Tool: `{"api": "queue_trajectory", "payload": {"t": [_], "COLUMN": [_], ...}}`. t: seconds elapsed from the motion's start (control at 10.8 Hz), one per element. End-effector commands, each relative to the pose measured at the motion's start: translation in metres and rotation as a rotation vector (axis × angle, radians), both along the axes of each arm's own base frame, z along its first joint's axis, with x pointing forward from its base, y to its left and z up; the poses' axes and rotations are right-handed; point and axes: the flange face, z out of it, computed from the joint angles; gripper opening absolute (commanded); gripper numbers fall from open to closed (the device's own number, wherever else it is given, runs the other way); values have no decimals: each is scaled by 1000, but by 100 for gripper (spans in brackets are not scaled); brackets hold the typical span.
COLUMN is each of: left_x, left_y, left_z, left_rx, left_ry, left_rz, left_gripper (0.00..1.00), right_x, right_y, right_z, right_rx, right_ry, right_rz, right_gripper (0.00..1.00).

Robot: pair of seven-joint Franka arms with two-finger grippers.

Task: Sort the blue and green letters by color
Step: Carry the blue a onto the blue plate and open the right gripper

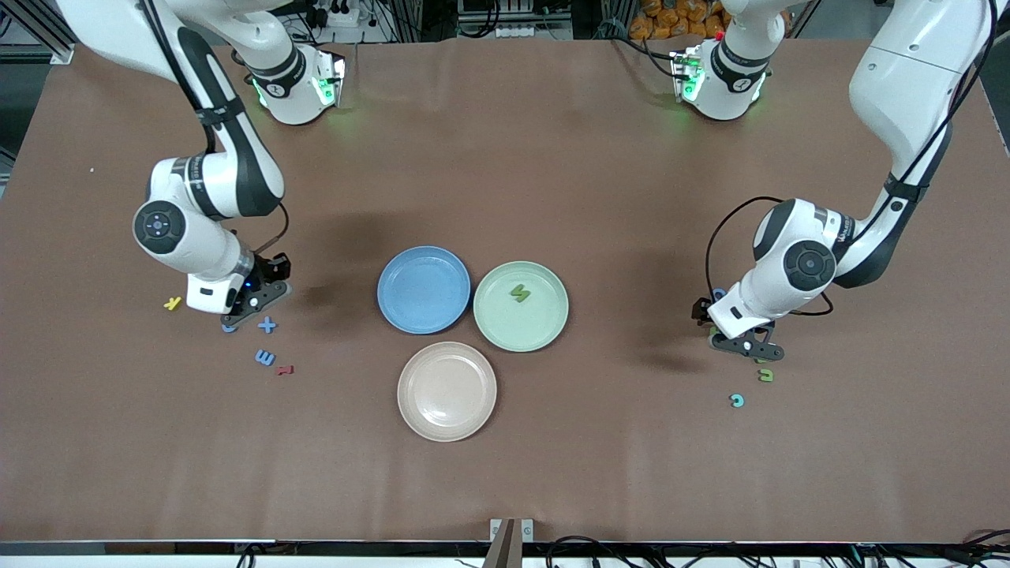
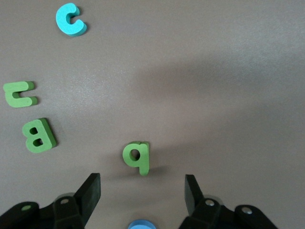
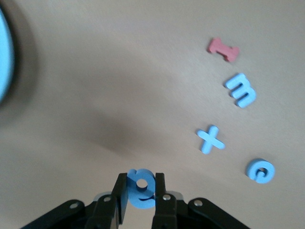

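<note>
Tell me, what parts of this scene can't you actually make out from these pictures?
- Front view: the right end effector hides the blue letter it grips.
- Front view: the left end effector and its arm cover the green letters beneath it, such as the green "q".
- Left wrist view: a blue piece is cut off by the edge; its shape is unreadable.
- Right wrist view: the blue plate shows only a sliver.

Right pincer [image 3: 141,200] sits low over the table toward the right arm's end, fingers clamped on a blue letter [image 3: 141,188]. Left pincer [image 2: 143,195] hangs low toward the left arm's end, fingers spread.
</note>
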Motion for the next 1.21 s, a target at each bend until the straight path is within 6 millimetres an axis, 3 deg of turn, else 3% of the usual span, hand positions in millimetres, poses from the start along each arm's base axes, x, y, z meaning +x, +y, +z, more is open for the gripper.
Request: {"api": "queue_trajectory", "payload": {"t": [0.0, 0.47, 0.65, 0.74, 0.84, 1.12], "left_x": [7, 15, 15, 16, 16, 17], "left_y": [0, 0, 0, 1, 2, 3], "left_z": [-5, -14, -17, -18, -20, -21], "left_rx": [-5, -4, -8, -10, -11, -13], "left_ry": [-14, -27, -22, -23, -20, -19], "left_rz": [-26, -44, -41, -40, -38, -35], "left_gripper": [79, 77, 75, 73, 72, 69], "right_x": [9, -4, -10, -8, -6, 1], "right_y": [53, 199, 244, 256, 258, 249], "right_z": [-10, -18, -26, -31, -35, -32], "right_rx": [4, 59, 47, 44, 43, 47], "right_ry": [3, 15, 11, 9, 9, 6], "right_rz": [-133, -387, -478, -508, -518, -511], "right_gripper": [0, 0, 0, 42, 99, 100]}}
